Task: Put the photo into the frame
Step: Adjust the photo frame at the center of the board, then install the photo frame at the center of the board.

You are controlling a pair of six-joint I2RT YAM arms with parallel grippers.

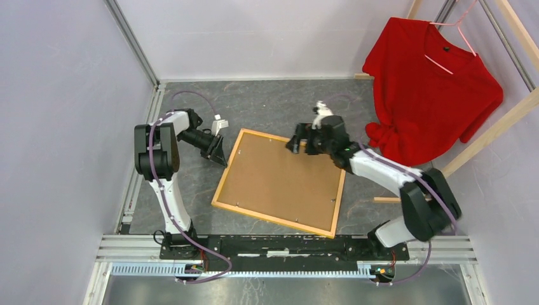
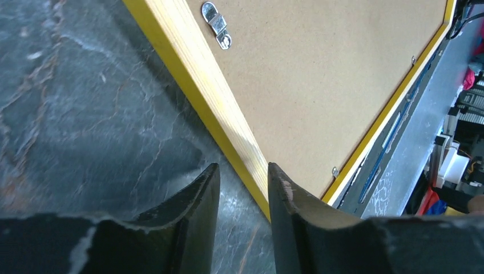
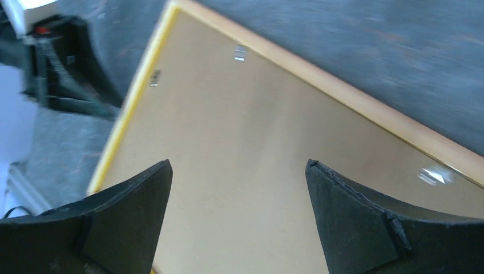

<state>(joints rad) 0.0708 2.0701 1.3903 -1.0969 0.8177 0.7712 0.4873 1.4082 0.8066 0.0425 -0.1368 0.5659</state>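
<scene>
Left gripper [image 2: 242, 168], barely parted and empty, is hovering at ten o'clock of the frame [image 2: 201, 80] lying back-up mid-table; right gripper [image 3: 238, 164] is gaping empty over its backing panel [image 1: 283, 181], probably to free it; photo unseen.

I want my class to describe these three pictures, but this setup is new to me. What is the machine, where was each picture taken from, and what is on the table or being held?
It is two robot arms bolted at the near edge of a table. The wide picture looks down from above and behind them. The other two come from cameras on the wrists; the black shapes at the bottom are each gripper's fingers. The frame lies back up, a brown backing panel in it. The left gripper is slightly open at its edge; the right gripper hangs open over the panel. Neither appears to hold anything. No photo shows. A red shirt hangs at the right.
</scene>
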